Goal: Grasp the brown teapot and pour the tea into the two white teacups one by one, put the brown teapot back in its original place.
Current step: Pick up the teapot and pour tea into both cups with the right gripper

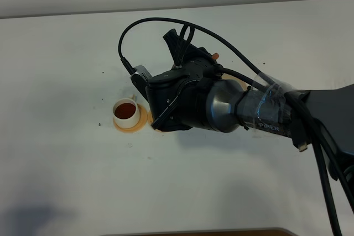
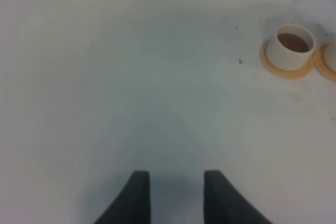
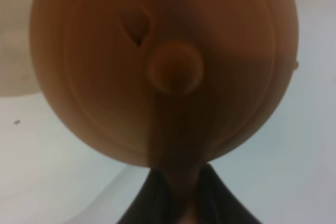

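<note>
The brown teapot (image 3: pixel 163 66) fills the right wrist view from above, with its knobbed lid (image 3: pixel 176 69) on. Its loop handle runs down between the dark fingers of my right gripper (image 3: pixel 178 184), which is shut on it. In the high view the right arm's wrist (image 1: pixel 182 95) covers the teapot and the gripper. One white teacup (image 1: pixel 125 111) (image 2: pixel 290 45) holds dark tea and stands on an orange coaster (image 1: pixel 141 121) left of that wrist. The other teacup (image 2: pixel 332 56) only shows as a sliver at the frame edge. My left gripper (image 2: pixel 176 195) hangs open over bare table, well away from the cups.
A sliver of a second orange coaster (image 1: pixel 157 129) peeks out under the right wrist. A pale beige patch (image 3: pixel 13 51) lies beside the teapot. The white table (image 1: pixel 66 181) stretches around, with its front edge (image 1: pixel 221 232) at the bottom.
</note>
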Available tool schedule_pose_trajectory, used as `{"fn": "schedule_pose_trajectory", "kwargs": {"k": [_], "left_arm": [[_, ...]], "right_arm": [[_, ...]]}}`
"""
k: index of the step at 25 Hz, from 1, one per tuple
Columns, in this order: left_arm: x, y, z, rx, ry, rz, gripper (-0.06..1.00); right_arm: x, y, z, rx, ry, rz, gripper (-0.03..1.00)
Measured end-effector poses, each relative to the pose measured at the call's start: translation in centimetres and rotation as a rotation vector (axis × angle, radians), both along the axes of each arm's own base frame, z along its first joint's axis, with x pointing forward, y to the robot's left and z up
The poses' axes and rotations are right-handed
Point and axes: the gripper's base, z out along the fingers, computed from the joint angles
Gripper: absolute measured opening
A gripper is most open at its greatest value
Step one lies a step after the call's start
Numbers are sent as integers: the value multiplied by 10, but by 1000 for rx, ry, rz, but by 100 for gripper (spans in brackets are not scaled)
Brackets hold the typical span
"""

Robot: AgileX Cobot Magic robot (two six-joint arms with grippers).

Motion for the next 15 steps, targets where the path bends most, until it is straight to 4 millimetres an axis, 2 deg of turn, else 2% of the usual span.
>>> {"fn": "schedule_pose_trajectory", "kwargs": {"k": [15], "left_arm": [[0, 0, 0, 0, 0, 0, 29]], "right_arm": [[1, 1, 2, -50, -20, 51, 13]]}}
